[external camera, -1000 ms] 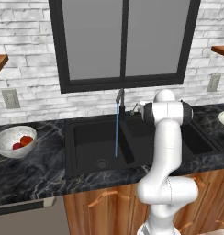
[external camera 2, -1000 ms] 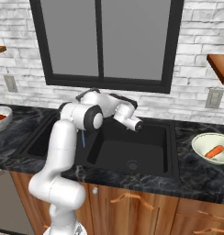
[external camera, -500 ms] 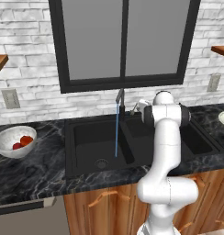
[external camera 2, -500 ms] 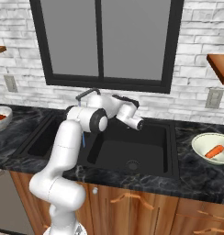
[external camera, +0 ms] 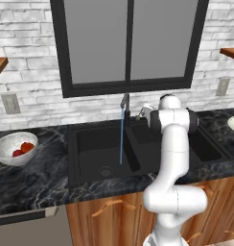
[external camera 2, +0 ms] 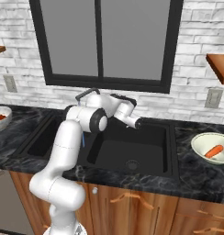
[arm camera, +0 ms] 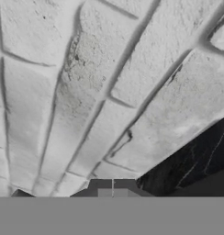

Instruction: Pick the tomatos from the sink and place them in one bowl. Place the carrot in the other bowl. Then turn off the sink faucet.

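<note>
Water runs in a thin blue stream from the dark gooseneck sink faucet (external camera: 124, 101) into the left basin of the black sink (external camera: 90, 144). My gripper (external camera: 140, 114) is shut and holds nothing; it hovers just right of the faucet's base, over the back of the sink (external camera 2: 146, 149), and faces the brick wall. In the hand view my gripper (arm camera: 112, 187) has its tips pressed together. Two red tomatos (external camera: 23, 149) lie in the mottled grey-white bowl (external camera: 7, 154) on the left counter. The carrot (external camera 2: 214, 151) lies in the pale bowl (external camera 2: 203, 146) on the right counter.
Dark marbled counter (external camera: 37, 182) surrounds the sink, with the white brick wall (arm camera: 86, 92) and a black-framed window (external camera: 128, 43) behind it. Wooden shelves (external camera 2: 219, 66) hang at both sides. Wall outlets (external camera: 10, 103) flank the window. Wooden cabinets stand below.
The arm's upper links and wrist have turned slightly. The gripper stays shut in nearly the same spot by the faucet base. Water keeps running.
</note>
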{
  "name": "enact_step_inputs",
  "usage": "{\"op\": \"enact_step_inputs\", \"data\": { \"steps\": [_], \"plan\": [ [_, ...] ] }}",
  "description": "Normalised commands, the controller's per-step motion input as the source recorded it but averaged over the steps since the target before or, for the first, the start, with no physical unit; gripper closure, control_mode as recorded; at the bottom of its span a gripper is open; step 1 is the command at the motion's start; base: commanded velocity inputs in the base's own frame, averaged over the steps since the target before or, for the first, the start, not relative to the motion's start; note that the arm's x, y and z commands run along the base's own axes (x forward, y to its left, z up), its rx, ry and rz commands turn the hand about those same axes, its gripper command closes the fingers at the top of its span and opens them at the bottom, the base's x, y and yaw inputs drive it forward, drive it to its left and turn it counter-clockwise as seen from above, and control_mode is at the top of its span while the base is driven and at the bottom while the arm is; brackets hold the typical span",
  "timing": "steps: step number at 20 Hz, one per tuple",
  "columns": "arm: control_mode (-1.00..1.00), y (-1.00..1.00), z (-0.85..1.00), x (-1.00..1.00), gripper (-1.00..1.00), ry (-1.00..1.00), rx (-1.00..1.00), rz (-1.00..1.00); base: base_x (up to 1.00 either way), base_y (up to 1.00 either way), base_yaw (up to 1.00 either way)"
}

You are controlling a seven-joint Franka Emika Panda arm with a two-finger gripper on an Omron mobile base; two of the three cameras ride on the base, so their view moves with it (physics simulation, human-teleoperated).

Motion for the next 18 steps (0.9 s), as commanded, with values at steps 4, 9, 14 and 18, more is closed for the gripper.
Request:
{"op": "enact_step_inputs", "data": {
  "steps": [4,9,14,18],
  "plan": [
    [-1.0,0.47,-0.04,0.0,1.0,-0.05,0.0,0.0,0.0,0.0,0.0],
    [-1.0,0.4,0.04,0.01,1.0,-0.05,0.0,0.0,0.0,0.0,0.0],
    [-1.0,0.55,0.28,0.03,1.0,-0.01,0.0,0.01,0.0,0.0,0.0],
    [-1.0,0.83,0.48,0.0,1.0,0.0,0.0,0.04,0.0,0.0,0.0]
  ]
}}
